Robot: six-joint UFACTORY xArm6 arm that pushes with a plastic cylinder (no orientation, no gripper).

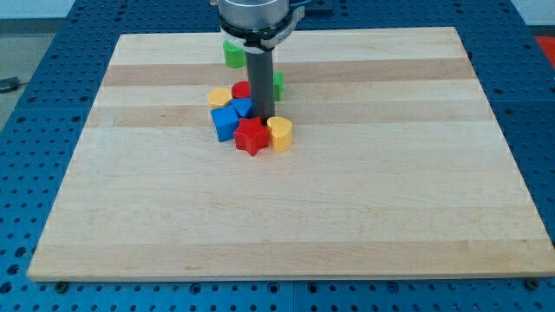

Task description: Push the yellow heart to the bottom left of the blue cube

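Having no pincer, we rest my tip (261, 118) just above the red star-shaped block (251, 137), beside the yellow heart-shaped block (279, 133) and the blue cube block (225, 123).

Blue perforated bench (52, 52) under wooden board (286, 217)

the robot's body showed only at the view's top centre. its lowest visible section was a round, silvery grey metal collar, cut off by the upper edge, with a darker band and a black rim along its underside. small dark tabs stuck out from that rim on either side. from the collar's middle a straight rod hung down, dark grey, smooth, matte and plain, unmarked, the same width all along. my tip (261, 120) was its blunt, flat lower end.
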